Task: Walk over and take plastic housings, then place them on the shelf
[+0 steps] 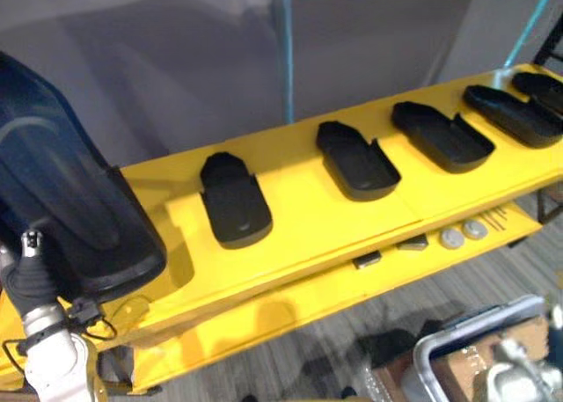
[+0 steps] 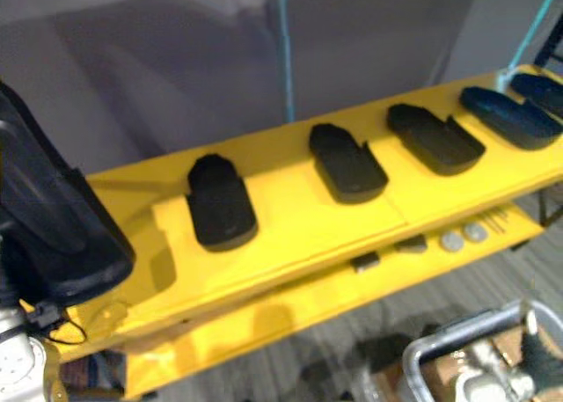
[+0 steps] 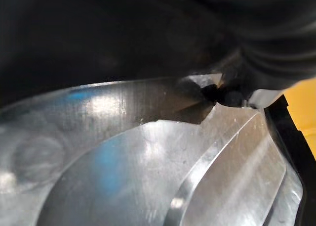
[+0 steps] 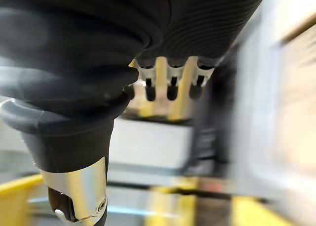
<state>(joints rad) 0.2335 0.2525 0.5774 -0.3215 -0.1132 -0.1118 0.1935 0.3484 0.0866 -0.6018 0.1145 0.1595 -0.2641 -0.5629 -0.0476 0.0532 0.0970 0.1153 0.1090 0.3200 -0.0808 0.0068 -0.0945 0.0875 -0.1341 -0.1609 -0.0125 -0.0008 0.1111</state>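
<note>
STEP: placing | large glossy black plastic housing [image 1: 70, 200] carried above yellow flat shelf [image 1: 308, 222], left end | left hand [image 3: 276, 48] grip: cannot tell | right hand [image 4: 74, 87] relaxed, empty | 5 smaller black housings [image 1: 356, 160] lie in a row | NEXT: set down on bare spot left of row.

Readable text: none could be made out.
Lower shelf [image 1: 264, 323]: thin dark strokes [image 1: 495, 215] stood beside two round silver discs [image 1: 451, 237], too small to read.
Plastic housings [image 1: 235, 201]: plain black faces, nothing legible on them.
</note>
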